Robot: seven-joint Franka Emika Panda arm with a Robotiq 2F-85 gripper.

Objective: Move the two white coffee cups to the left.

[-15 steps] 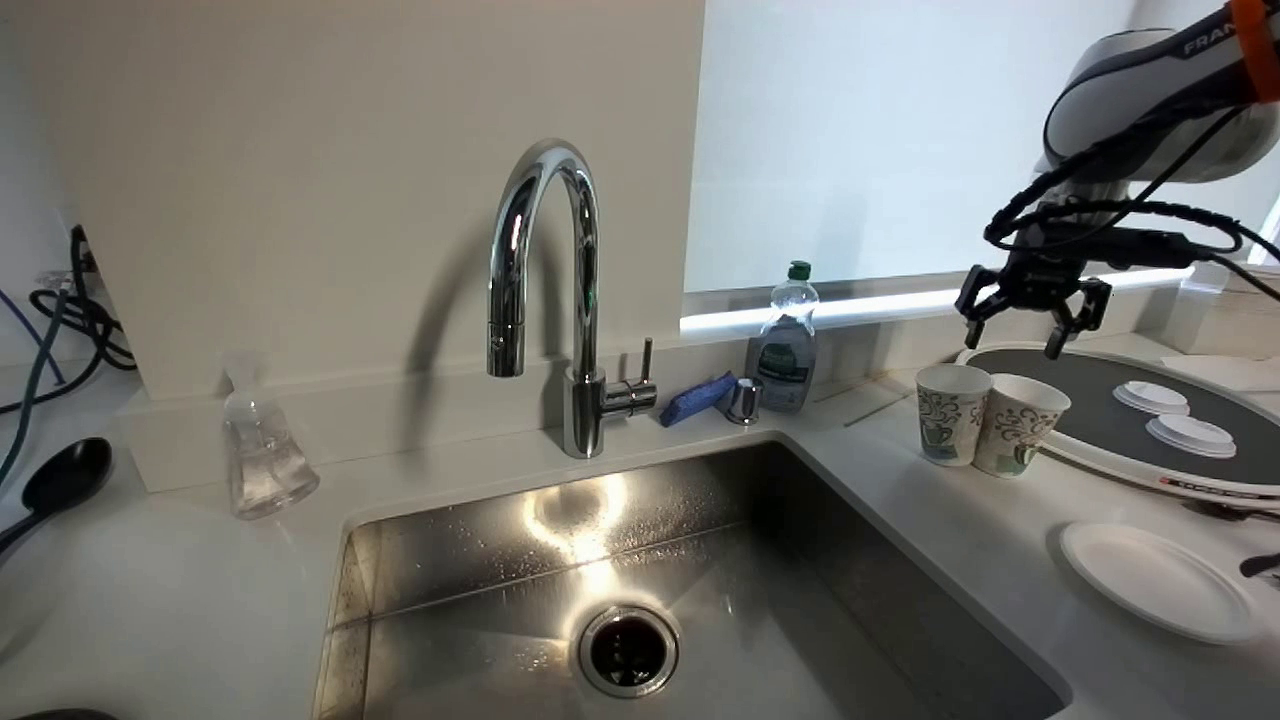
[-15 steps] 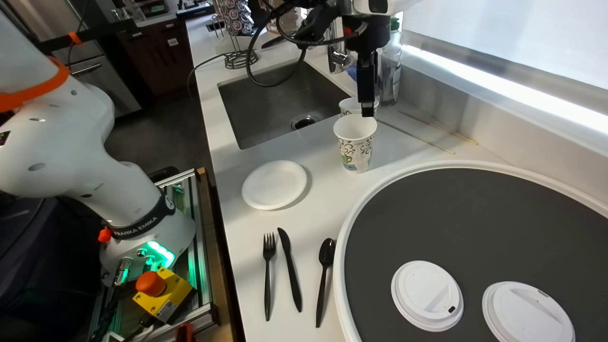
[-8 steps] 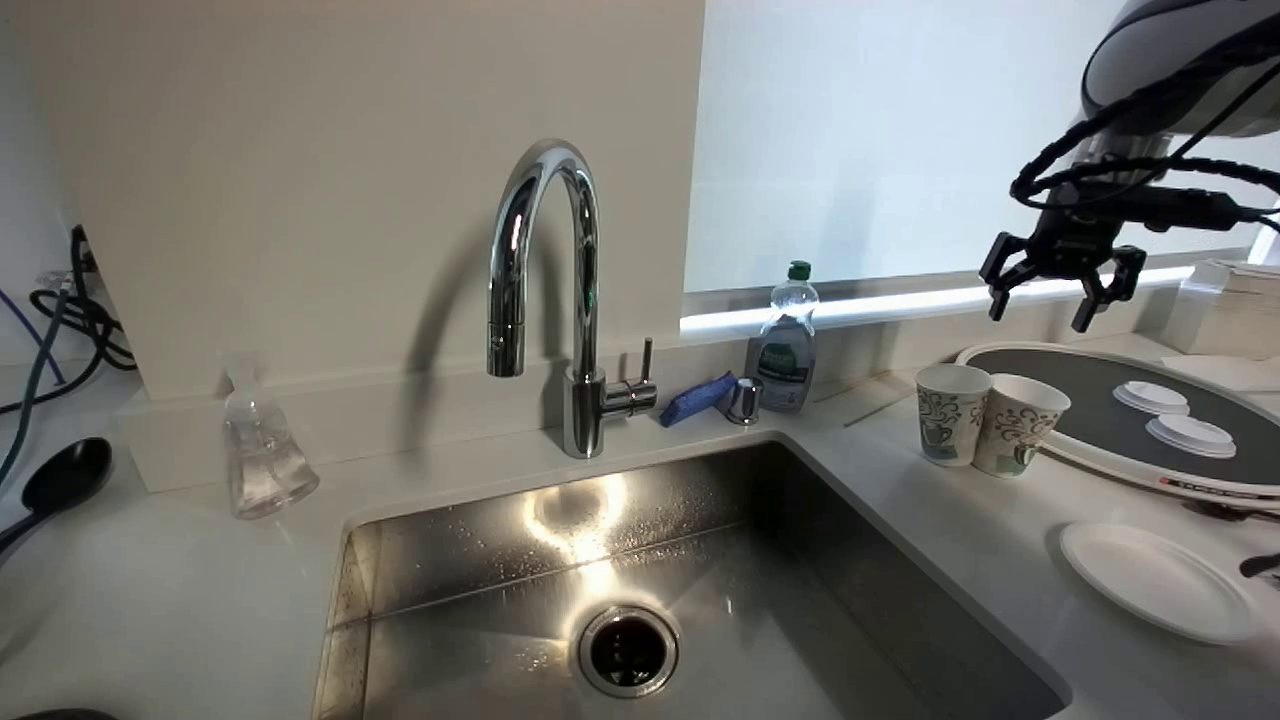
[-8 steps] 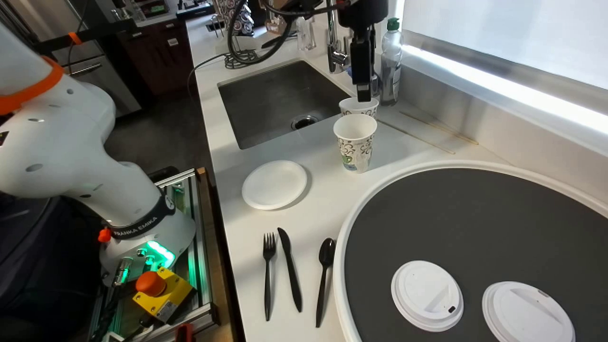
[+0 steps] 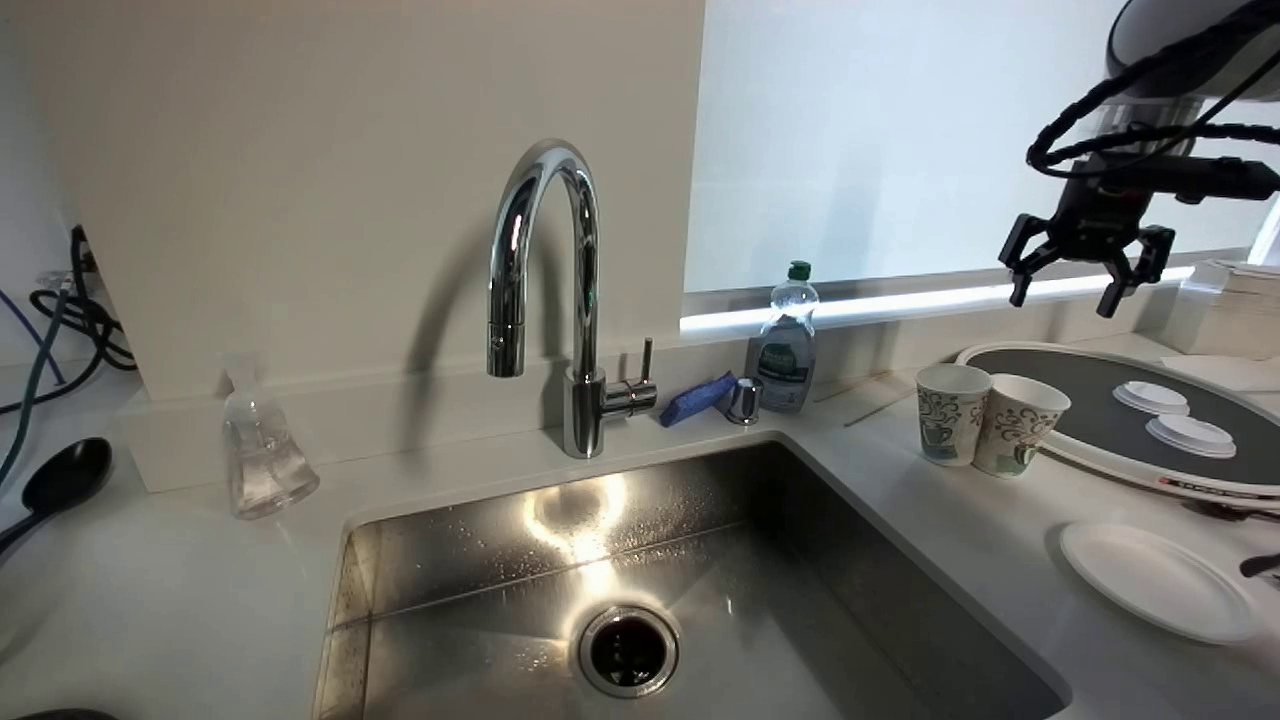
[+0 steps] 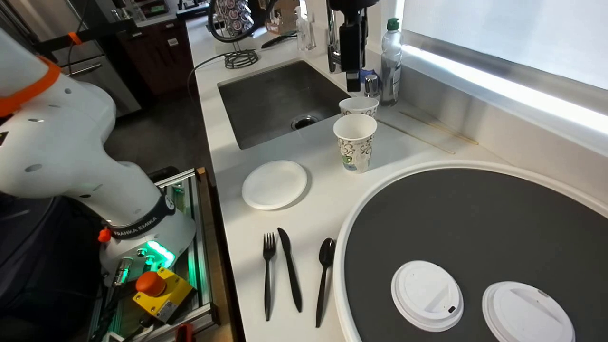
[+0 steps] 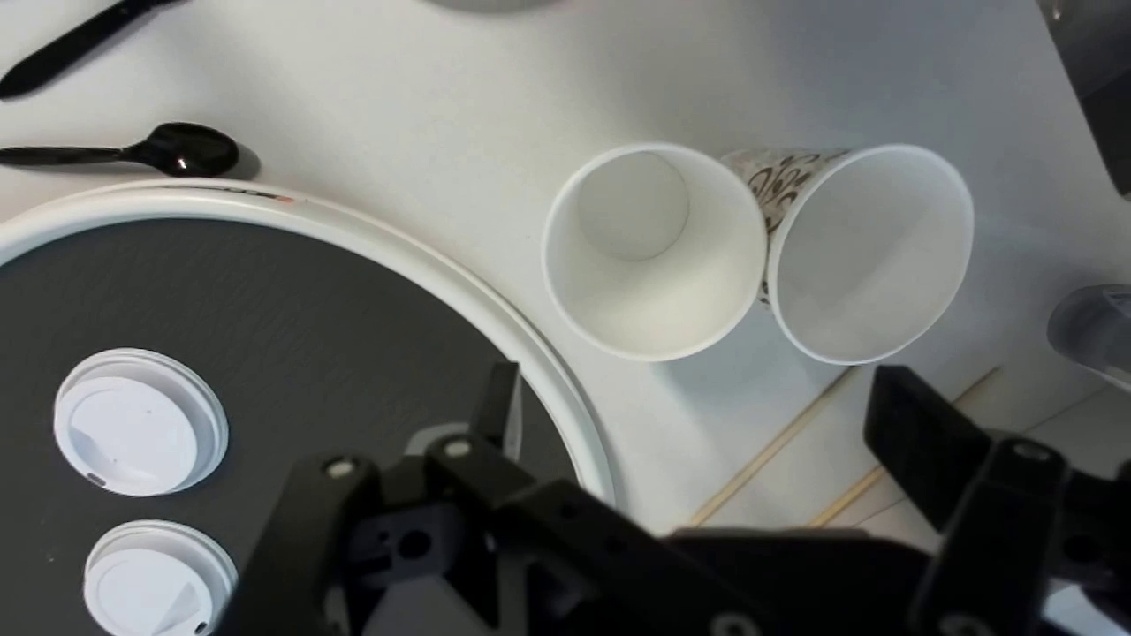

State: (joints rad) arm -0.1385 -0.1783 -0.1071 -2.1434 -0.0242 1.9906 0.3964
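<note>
Jaws: black, spread wide, raised above the tabletop (image 7: 424, 106); edge-on in an exterior view, their gap hidden.
Front cup (image 6: 355, 148): tapered, scroll-printed, upright on the tabletop beside the round board (image 6: 475, 209).
Back cup (image 6: 359, 105): mostly hidden behind the front cup in an exterior view; just beside it, contact unclear.
Round board: matte dark grey, raised white rim, cut off in every view.
Bottle (image 5: 787, 350): see-through, green-capped, its fine label print unreadable.

Beige wall (image 5: 350, 180), dark floor (image 6: 154, 135), white counter (image 6: 325, 199).
</note>
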